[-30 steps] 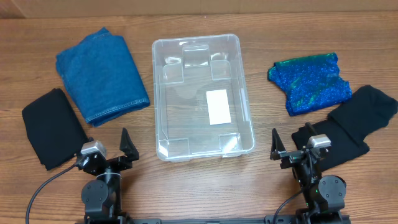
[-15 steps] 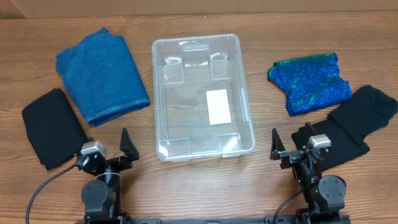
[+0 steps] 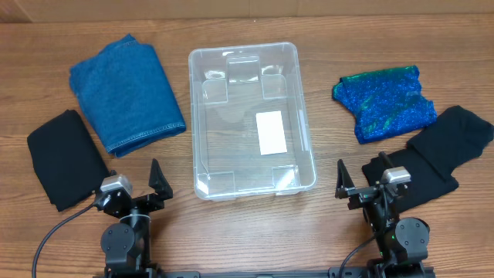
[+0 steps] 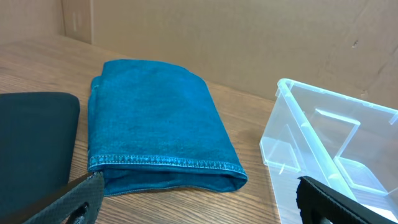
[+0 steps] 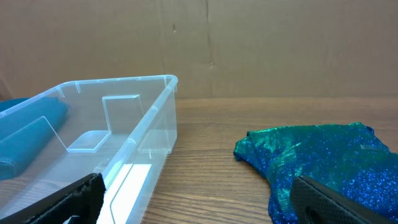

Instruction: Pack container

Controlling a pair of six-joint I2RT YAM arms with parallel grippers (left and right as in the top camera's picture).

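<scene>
Nothing has been moved since a second ago: the left tool (image 3: 130, 189) and right tool (image 3: 367, 185) are held spread and empty. The clear container (image 3: 251, 116) is left unfilled mid-counter (image 3: 247, 232), between folded denim (image 3: 127, 93) and sequined fabric (image 3: 386, 100); packing is judged unstarted.

Overhead looks down; wrist views, seemingly low, face forward, sharing container (image 3: 231, 139).

A clear rectangular plastic container (image 3: 231, 147) stands in the middle of the wooden table (image 3: 255, 232), with a folded blue denim cloth (image 3: 127, 93) and a black cloth (image 3: 65, 158) toward the left edge, and a glittery blue-green fabric (image 3: 384, 104) and a black garment (image 3: 436, 158) toward the right edge.
</scene>
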